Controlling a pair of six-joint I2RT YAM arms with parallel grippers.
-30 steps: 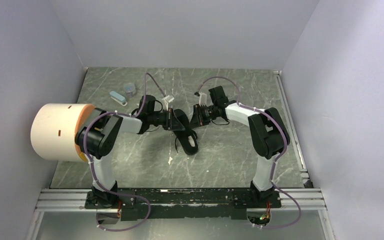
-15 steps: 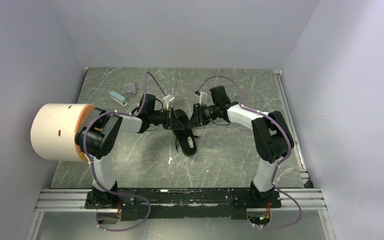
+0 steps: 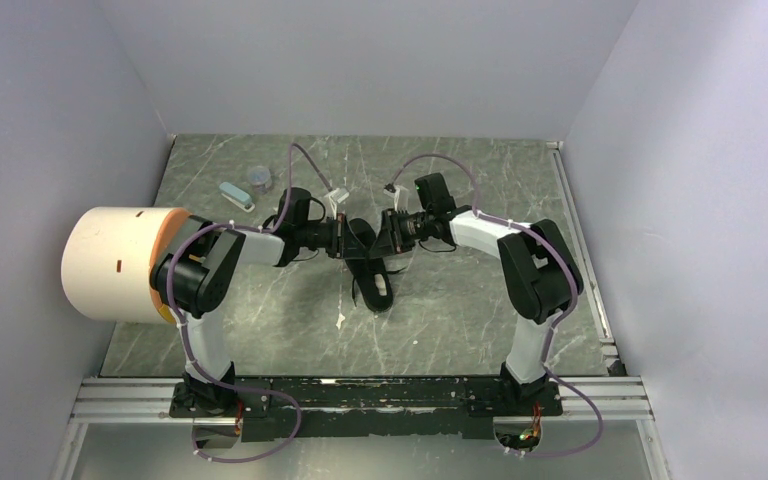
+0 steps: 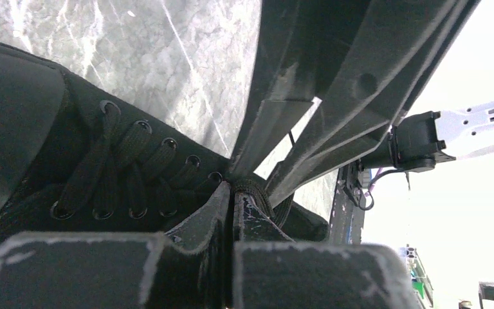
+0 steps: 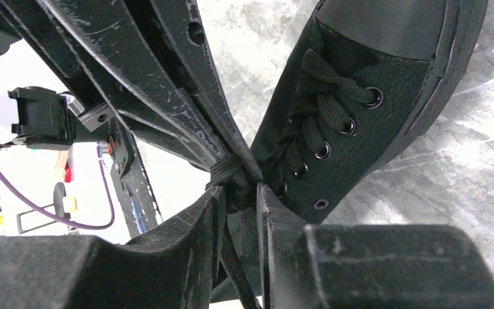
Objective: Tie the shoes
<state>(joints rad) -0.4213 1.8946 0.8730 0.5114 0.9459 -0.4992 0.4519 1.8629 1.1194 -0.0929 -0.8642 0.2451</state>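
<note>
A small all-black shoe (image 3: 375, 282) lies mid-table, its toe toward the back. Both grippers meet over its laced top. My left gripper (image 3: 349, 240) is shut, and a thin black lace (image 4: 252, 190) is pinched at its tips (image 4: 233, 185), just above the shoe's eyelets (image 4: 143, 126). My right gripper (image 3: 380, 236) comes in from the opposite side. In the right wrist view its jaws (image 5: 240, 190) stand a little apart, with a bunch of lace (image 5: 231, 172) between the tips and one strand hanging down through the gap. The shoe's upper (image 5: 373, 71) is beside it.
A large white and orange roll (image 3: 115, 262) lies at the table's left edge. A pale blue object (image 3: 236, 195) and a small grey one (image 3: 258, 179) sit at the back left. A white scrap (image 3: 340, 321) lies in front of the shoe.
My right gripper has slid left toward the left gripper, and its jaws have eased slightly apart. The left gripper has stayed shut in place.
</note>
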